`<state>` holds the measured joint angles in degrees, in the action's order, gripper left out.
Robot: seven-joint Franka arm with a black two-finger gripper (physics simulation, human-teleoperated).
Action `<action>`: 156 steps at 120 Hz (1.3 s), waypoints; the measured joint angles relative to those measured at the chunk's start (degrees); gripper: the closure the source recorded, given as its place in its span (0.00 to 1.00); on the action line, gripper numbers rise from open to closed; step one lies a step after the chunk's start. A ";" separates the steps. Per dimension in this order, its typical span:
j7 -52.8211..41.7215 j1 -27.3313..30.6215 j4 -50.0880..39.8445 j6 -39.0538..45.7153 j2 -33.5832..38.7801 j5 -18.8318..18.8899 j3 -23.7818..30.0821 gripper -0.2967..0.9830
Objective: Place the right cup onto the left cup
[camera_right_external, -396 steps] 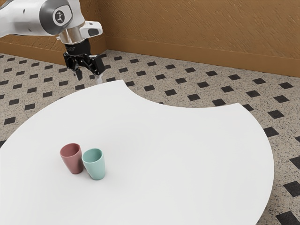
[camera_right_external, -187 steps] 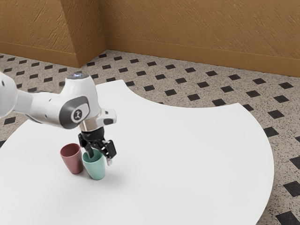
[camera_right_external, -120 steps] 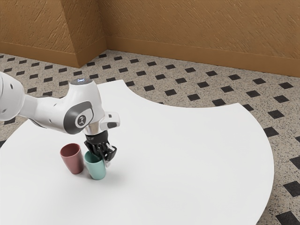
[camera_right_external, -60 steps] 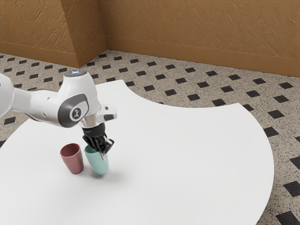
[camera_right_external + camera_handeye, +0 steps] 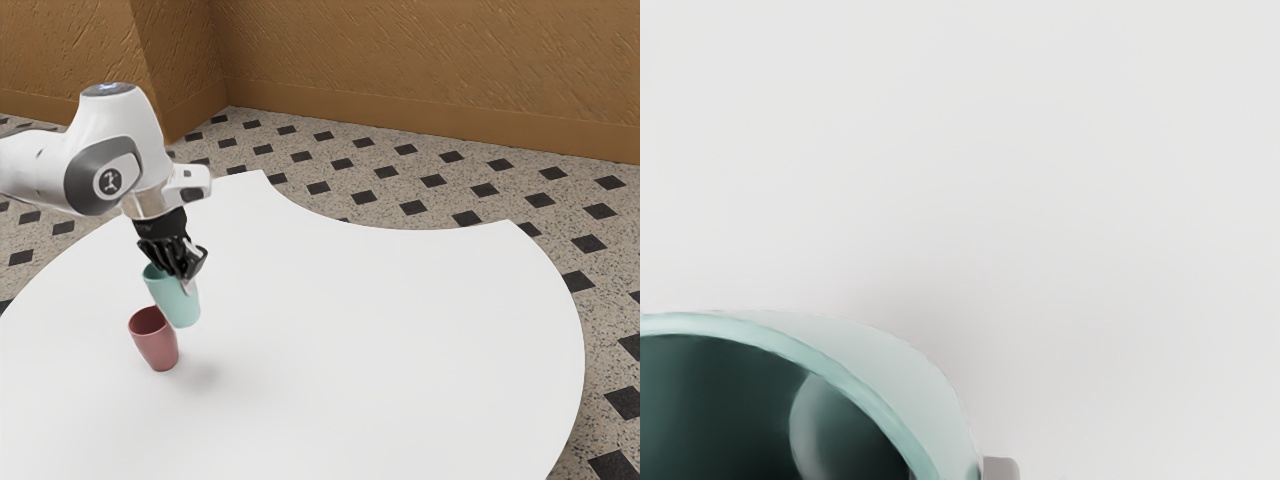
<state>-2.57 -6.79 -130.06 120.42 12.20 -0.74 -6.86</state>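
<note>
Hand (image 5: 186, 278) closed on the green cup (image 5: 176, 301), with the cup's wall pinched between the two fingers near the rim. The green cup hangs directly beneath the hand, raised clear of the worktop (image 5: 390, 320), its mouth upward toward the hand and its base downward. The red cup (image 5: 157, 346) stands upright on the worktop, lower than the hand and a little to the exterior view's left of it, mouth open and facing up. In the exterior view, the lower part of the green cup lies just beside the red cup's rim, on the side toward that view's right, and slightly overlaps it in outline; whether the two cups touch cannot be told. The green cup is outside the red one. A soft shadow (image 5: 205, 377) falls on the worktop below the hand, close to the red cup's base. The arm (image 5: 118, 130) reaches in from the exterior view's left and bends down to the hand, which points toward the worktop. The wrist view gives the green cup from above, close under the hand: a pale, curved rim, a dark interior with a lighter curved patch inside, and the white worktop extending beyond the cup.
</note>
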 joint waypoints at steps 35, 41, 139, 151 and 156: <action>-0.30 1.87 0.13 -4.51 2.58 3.54 -3.24 0.85; -0.35 1.88 0.13 -4.77 2.46 3.76 -3.35 0.85; -0.37 1.88 0.62 -0.54 -3.10 7.08 -4.30 0.85; -0.31 1.89 0.62 -0.15 -4.15 7.24 -4.29 0.85; -0.29 1.88 0.61 0.02 -4.58 7.27 -4.29 0.85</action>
<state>-2.86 -4.91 -129.45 120.43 7.62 6.53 -11.16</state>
